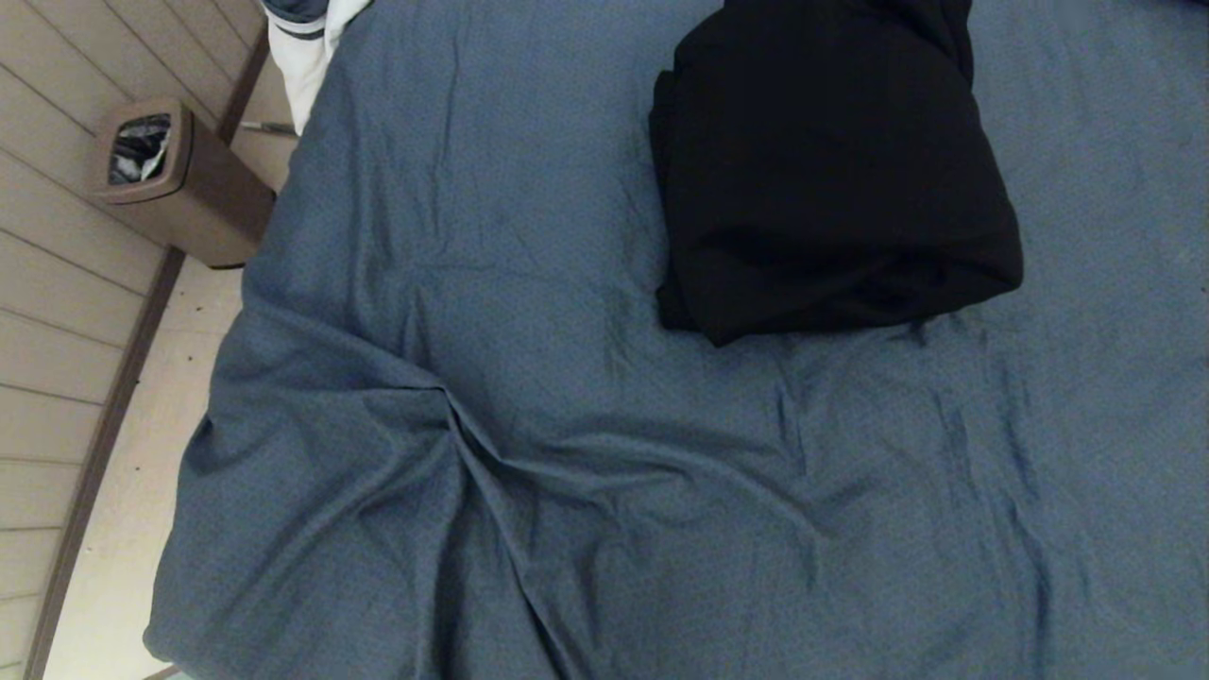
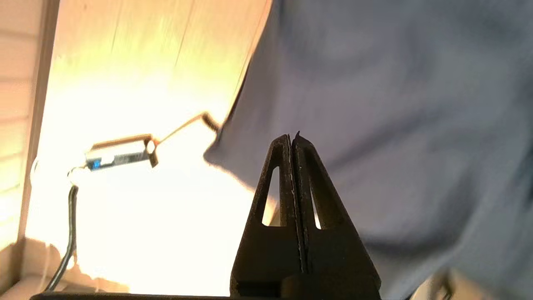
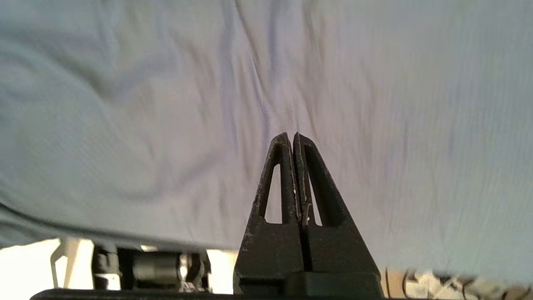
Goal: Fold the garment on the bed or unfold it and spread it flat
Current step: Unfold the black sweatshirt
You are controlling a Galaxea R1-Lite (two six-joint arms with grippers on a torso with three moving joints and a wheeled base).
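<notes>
We see the garment (image 1: 831, 179) bundled on the far right of the bed (image 1: 453, 378). Our left gripper (image 2: 292, 139) and right gripper (image 3: 290, 138) are clenched empty; reaching in clenched would probably just push the bundle and rumple the sheet.

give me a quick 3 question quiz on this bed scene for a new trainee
1. True or false: the black hoodie lies spread flat on the bed.
2. Which hand holds the hoodie? A) left hand B) right hand C) neither
3. Fill in: beside the bed on the floor stands a brown ____.

Key:
1. False; it is bundled up.
2. C; the left hand and right hand are both shut on nothing.
3. Bin.
</notes>
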